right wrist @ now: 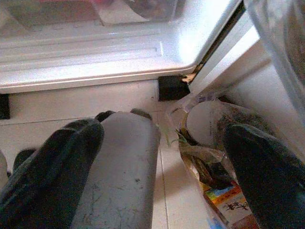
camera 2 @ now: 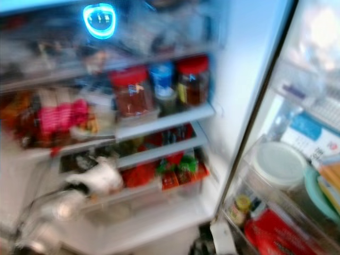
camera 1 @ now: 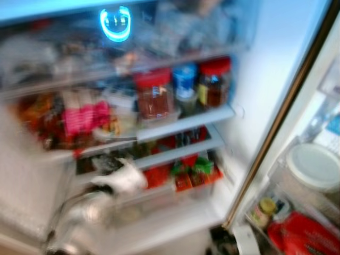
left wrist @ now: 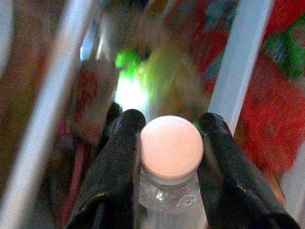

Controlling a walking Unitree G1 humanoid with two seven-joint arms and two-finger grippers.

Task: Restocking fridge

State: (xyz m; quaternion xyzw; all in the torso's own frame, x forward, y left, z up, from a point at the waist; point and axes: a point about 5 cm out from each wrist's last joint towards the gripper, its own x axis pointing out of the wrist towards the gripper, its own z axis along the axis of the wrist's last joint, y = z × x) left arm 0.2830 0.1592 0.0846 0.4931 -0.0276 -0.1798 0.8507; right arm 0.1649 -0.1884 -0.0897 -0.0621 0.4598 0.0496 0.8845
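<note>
**Q:** Closest to you, what do you see?

**A:** You see the left tool (left wrist: pixel 169 143) with its two black fingers (left wrist: pixel 114 167) squeezed on the neck of a clear bottle (left wrist: pixel 169 202). Its round, pale cap (left wrist: pixel 171 148) sits right between them. So the left tool is holding the bottle.

**Q:** Where is the bottle now?

**A:** From your head views it is in the blurred white tool (camera 1: pixel 121 178) at the end of the silver left arm (camera 1: pixel 79 218). It is up at the lower shelves of the open fridge (camera 1: pixel 276 64), just in front of the red packs (camera 1: pixel 191 175). The pictures are too smeared for you to tell if it touches a shelf.

**Q:** And the right tool?

**A:** Your right tool (right wrist: pixel 162 162) hangs low, down by the floor (right wrist: pixel 57 102) under the fridge. Its fingers (right wrist: pixel 52 171) stand wide apart and hold nothing. A grey thing (right wrist: pixel 121 167) lies between them; you cannot tell what it is. A crinkly bag (right wrist: pixel 205 148) with small packs in it sits beside the far finger, against the door.

**Q:** What else is in the fridge?

**A:** On the middle shelf (camera 1: pixel 186 121) stand two jars with red lids (camera 1: pixel 153 93) and one blue-topped jar (camera 1: pixel 184 85) between them. Pink packs (camera 1: pixel 79 117) sit left of those. A blue light (camera 1: pixel 115 24) glows up top. In the door you see a tub with a white lid (camera 1: pixel 313 167), a small yellow-capped jar (camera 1: pixel 264 210) and a red bag (camera 1: pixel 303 236).
</note>
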